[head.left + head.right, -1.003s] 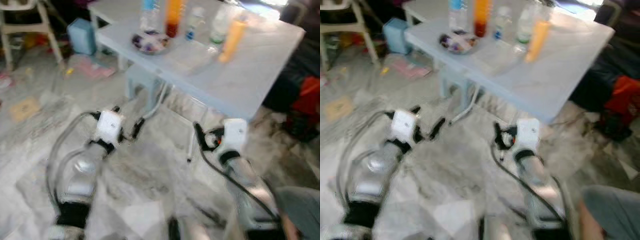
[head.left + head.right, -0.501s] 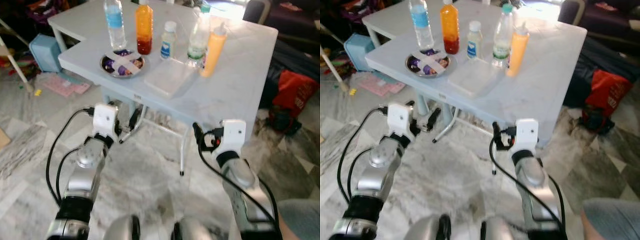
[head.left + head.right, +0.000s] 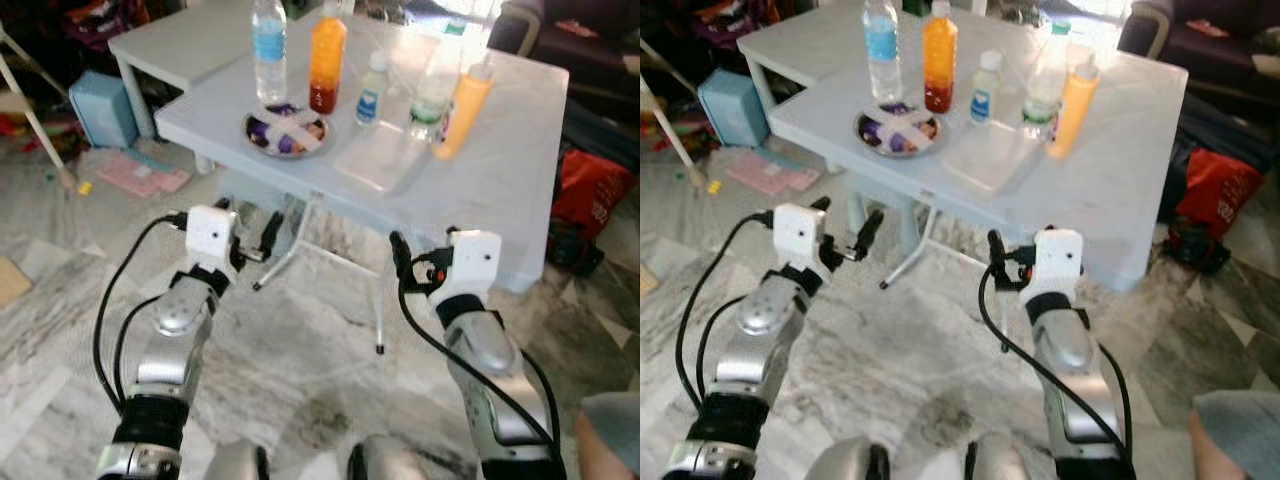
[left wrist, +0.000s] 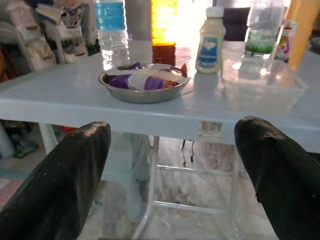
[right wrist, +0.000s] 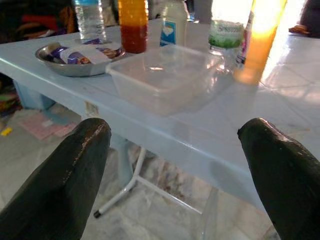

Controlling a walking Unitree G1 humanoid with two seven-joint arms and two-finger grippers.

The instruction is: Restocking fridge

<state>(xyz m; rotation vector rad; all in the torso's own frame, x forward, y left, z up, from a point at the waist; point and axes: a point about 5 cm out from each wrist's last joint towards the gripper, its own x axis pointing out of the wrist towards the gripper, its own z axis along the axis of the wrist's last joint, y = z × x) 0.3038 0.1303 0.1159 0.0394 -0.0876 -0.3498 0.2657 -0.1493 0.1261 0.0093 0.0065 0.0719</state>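
We stand before a pale blue counter [image 3: 500,190] with both arms raised in front of its near edge; our left claw [image 3: 252,232] has its two black fingers [image 4: 60,185] spread wide apart and holds nothing; our right claw [image 3: 992,262] is likewise spread open and empty, its fingers [image 5: 65,175] framing the counter from just above the height of its top; neither claw touches anything.

The things to restock all sit on the counter; a round metal dish [image 3: 900,130] of wrapped sweets lies nearest the left corner; behind it stands a clear water bottle with a blue label [image 3: 880,45]; just beside that stands a tall bottle of orange and red drink [image 3: 939,55]; further right come a small white bottle with a blue label [image 3: 985,88], a clear bottle with a green label [image 3: 1043,95] and an orange squeeze bottle [image 3: 1072,105]; a clear plastic box [image 3: 988,158] lies in front of these, beside the dish.

The floor [image 3: 60,320] is grey marble; a red bag [image 3: 590,190] lies on it to the right of the counter.
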